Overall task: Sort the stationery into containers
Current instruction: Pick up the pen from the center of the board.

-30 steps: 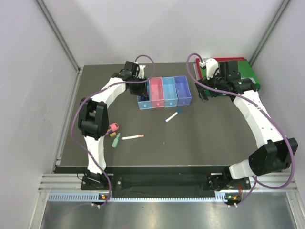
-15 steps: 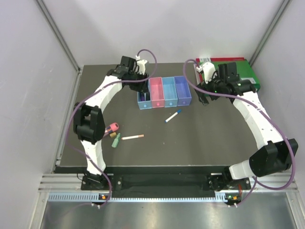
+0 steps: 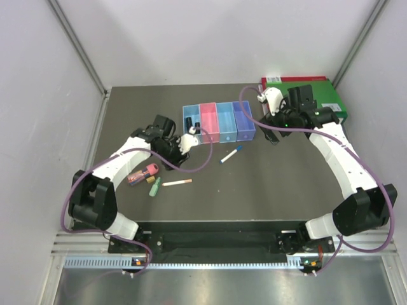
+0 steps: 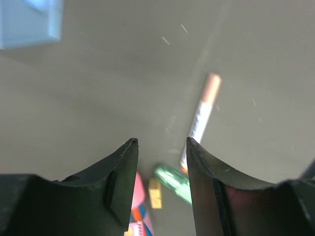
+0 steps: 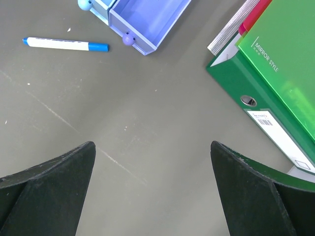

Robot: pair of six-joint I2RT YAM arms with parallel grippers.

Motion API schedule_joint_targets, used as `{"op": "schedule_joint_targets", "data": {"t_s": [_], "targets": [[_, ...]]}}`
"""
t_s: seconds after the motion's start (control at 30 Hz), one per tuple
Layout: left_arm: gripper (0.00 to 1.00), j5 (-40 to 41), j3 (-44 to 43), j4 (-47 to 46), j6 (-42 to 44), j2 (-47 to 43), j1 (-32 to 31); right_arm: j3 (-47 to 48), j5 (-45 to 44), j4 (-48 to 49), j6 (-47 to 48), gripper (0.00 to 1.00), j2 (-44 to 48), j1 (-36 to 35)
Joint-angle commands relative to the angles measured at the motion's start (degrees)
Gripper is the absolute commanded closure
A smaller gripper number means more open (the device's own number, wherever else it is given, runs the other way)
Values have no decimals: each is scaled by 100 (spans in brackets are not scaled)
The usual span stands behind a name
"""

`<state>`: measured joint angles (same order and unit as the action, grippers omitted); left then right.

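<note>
Four joined containers (image 3: 219, 121), coloured light blue, pink, light blue and purple, stand in a row near the middle of the tabletop's (image 3: 286, 190) far edge. A white pen with a blue end (image 3: 231, 154) lies loose on the near side of the row, close to the purple box. Further toward the near edge lies a white pen with a peach end (image 3: 177, 182). A green highlighter (image 3: 154, 186) lies just to its left, and a pink-capped clear container lies beside that, toward the left edge. All four lie outside the boxes. The leftmost box holds two dark objects.

The left gripper (image 3: 183, 142) hangs by the near-left corner of the row. Its jaws stand partly apart with nothing between them, and its wrist camera looks down on the peach-ended pen, the green highlighter and the pink-capped container. The right gripper (image 3: 272, 130) hangs off the row's right end with its jaws spread wide and empty, over bare tabletop between the purple box and a green binder (image 3: 318, 98) in the far right corner.
</note>
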<state>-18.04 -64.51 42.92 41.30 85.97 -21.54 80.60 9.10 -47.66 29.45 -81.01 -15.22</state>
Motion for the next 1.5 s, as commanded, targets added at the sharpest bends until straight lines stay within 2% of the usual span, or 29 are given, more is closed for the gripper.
{"op": "schedule_joint_targets", "data": {"t_s": [0.0,0.07,0.4,0.67,0.83,1.03,1.07,1.1,1.17,1.3,1.47], "targets": [[51,-278,202,436,924,-309,1,237,56,-7,52,1,288,-77],[53,-331,237,533,880,-239,-52,255,65,-24,34,0,314,-77],[55,-103,1037,-152,687,-2,-272,281,162,-182,122,0,253,-139],[56,-121,1248,-354,608,174,-386,71,557,63,-834,0,59,-139],[57,-94,1336,-424,555,323,-447,-53,628,213,-994,1,-186,-261],[69,-59,1468,-583,484,490,-509,123,461,301,-862,0,-415,-508],[72,-33,1485,-600,484,525,-526,149,469,301,-854,0,-441,-525],[81,-15,1485,-635,476,578,-561,158,470,301,-853,0,-468,-578],[84,29,1459,-670,449,622,-571,114,435,345,-880,0,-521,-631],[99,55,1406,-723,353,684,-632,-140,347,424,-897,0,-565,-762],[100,38,1406,-767,265,658,-658,-159,259,451,-889,1,-600,-816]]}}
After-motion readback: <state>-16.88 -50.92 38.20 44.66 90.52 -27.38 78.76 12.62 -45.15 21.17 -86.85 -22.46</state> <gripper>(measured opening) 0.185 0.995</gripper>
